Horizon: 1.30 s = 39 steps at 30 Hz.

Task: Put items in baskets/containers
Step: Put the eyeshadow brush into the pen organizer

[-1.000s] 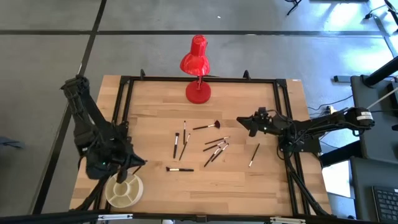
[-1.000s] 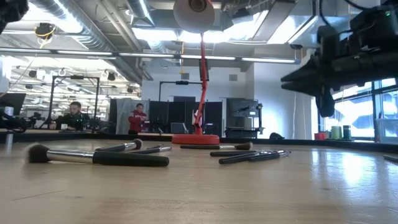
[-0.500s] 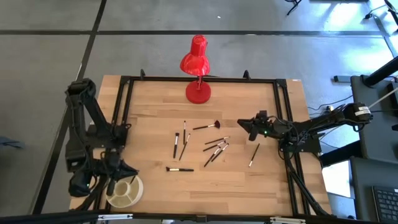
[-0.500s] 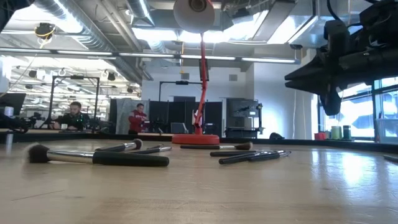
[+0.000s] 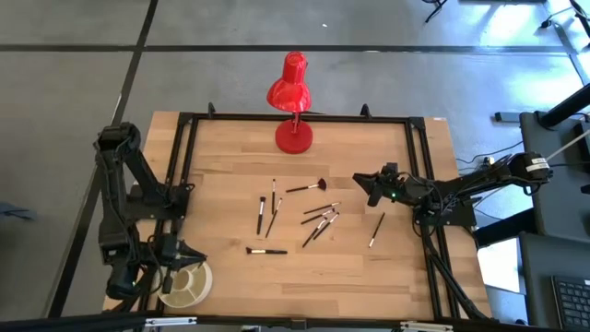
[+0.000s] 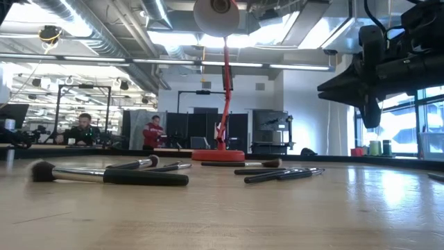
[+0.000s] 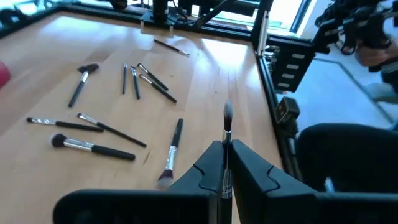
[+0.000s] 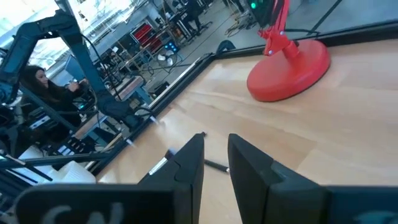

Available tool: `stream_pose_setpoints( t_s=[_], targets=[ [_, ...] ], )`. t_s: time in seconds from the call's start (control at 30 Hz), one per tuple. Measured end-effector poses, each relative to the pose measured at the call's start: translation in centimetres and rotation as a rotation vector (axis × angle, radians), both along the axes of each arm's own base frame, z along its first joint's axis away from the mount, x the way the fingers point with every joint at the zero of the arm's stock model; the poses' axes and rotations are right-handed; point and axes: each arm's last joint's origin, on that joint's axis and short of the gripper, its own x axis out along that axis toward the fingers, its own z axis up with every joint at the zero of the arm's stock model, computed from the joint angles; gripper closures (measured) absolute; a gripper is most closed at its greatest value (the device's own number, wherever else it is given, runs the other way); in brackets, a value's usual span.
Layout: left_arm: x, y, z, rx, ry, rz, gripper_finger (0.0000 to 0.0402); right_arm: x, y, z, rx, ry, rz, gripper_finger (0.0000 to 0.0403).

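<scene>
The left tool point(image 7: 224, 163) was clamped on a brush point(image 7: 226, 134) beside the dish point(image 5: 185, 284), so lowering it in came next; the right tool point(image 8: 214, 158), slightly parted and empty, waited above the counter point(image 5: 230, 157).

A red desk lamp point(image 5: 293, 101) stands at the far edge of the wooden table point(image 5: 230, 175) (its round base on the boards), and two people point(image 6: 84, 129) sit in the room behind.
</scene>
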Motion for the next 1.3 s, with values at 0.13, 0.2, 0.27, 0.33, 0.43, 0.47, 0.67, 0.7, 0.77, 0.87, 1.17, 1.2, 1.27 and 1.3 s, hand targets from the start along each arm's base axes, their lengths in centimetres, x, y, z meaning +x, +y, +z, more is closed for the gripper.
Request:
stream_pose_setpoints(
  t_s=[0.13, 0.2, 0.27, 0.33, 0.43, 0.47, 0.67, 0.7, 0.77, 0.87, 1.17, 1.2, 1.27, 1.3],
  targets=[
    [-0.1, -0.4, -0.7, 0.061, -0.017, -0.002, 0.0384, 0.0, 0.0, -0.2, 0.004, 0.020, 0.000, 0.0329],
    [-0.3, -0.5, -0.8, 0.060, -0.032, 0.002, 0.0384, 0.0, 0.0, -0.3, 0.015, 0.027, -0.001, 0.0329],
    [-0.6, -0.6, -0.8, 0.043, -0.049, 0.001, 0.0384, 0.0, 0.0, -0.4, 0.016, 0.036, -0.001, 0.0329],
    [-0.8, -0.7, -0.8, 0.027, -0.050, -0.007, 0.0384, 0.0, 0.0, -0.4, 0.016, 0.035, -0.001, 0.0329],
    [-1.2, -0.8, -0.8, 0.016, -0.052, -0.022, 0.0384, 0.0, 0.0, -0.4, 0.018, 0.034, -0.001, 0.0329],
    [-1.3, -0.8, -0.8, 0.016, -0.055, -0.025, 0.0384, 0.0, 0.0, -0.4, 0.018, 0.034, -0.001, 0.0329],
    [-1.7, -0.9, -0.8, 0.053, -0.060, -0.053, 0.0384, 0.0, 0.0, -0.4, 0.023, 0.032, 0.007, 0.0329],
    [-1.7, -0.9, -0.8, 0.059, -0.059, -0.057, 0.0384, 0.0, 0.0, -0.4, 0.023, 0.032, 0.007, 0.0329],
    [-1.7, -0.9, -0.8, 0.067, -0.055, -0.061, 0.0384, 0.0, 0.0, -0.4, 0.023, 0.032, 0.006, 0.0329],
    [-1.8, -0.9, -0.9, 0.061, -0.036, -0.068, 0.0384, 0.0, 0.0, -0.4, 0.022, 0.032, 0.007, 0.0329],
    [-1.8, -1.0, -0.9, 0.055, -0.017, -0.076, 0.0384, 0.0, 0.0, -0.4, 0.022, 0.032, 0.007, 0.0329],
    [-1.8, -1.0, -0.9, 0.053, -0.007, -0.079, 0.0384, 0.0, 0.0, -0.4, 0.022, 0.032, 0.007, 0.0329],
    [-1.8, -1.0, -1.0, 0.029, 0.025, -0.085, 0.0383, 0.0, 0.0, -0.4, 0.023, 0.032, 0.007, 0.0329],
    [-1.8, -1.1, -1.0, 0.018, 0.043, -0.088, 0.0382, 0.0, 0.0, -0.4, 0.023, 0.032, 0.007, 0.0329]
  ],
)
